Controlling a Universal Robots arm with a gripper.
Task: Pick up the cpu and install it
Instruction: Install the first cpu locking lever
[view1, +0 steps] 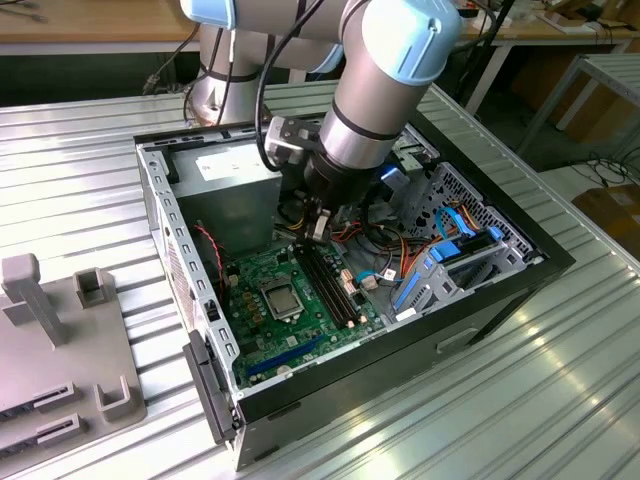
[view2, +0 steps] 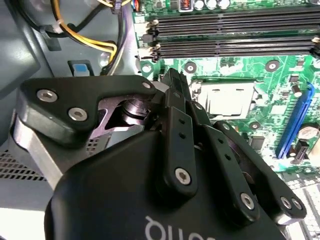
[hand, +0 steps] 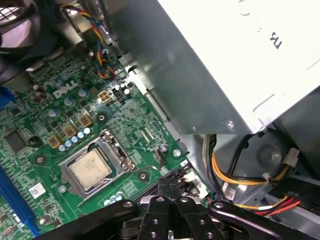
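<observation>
**CPU Seated in Socket; Fingers Clenched, Empty**

The cpu (hand: 90, 169) lies flat in the silver socket frame (hand: 120, 155) on the green motherboard (view1: 300, 300), beside the black memory slots (view2: 230, 37). The gripper (view1: 318, 228) hangs above the board; its fingers (hand: 169, 192) are pressed together, grasping nothing. The open computer case (view1: 520, 275) rests on a ribbed metal worktop (view1: 80, 170). A grey power supply (hand: 200, 65) and coloured cables (hand: 235, 175) crowd the gripper. Board lettering is not transcribed.

Cpu (hand: 90, 169): square, dull grey metal top, lying flat, seated in motherboard socket.
</observation>
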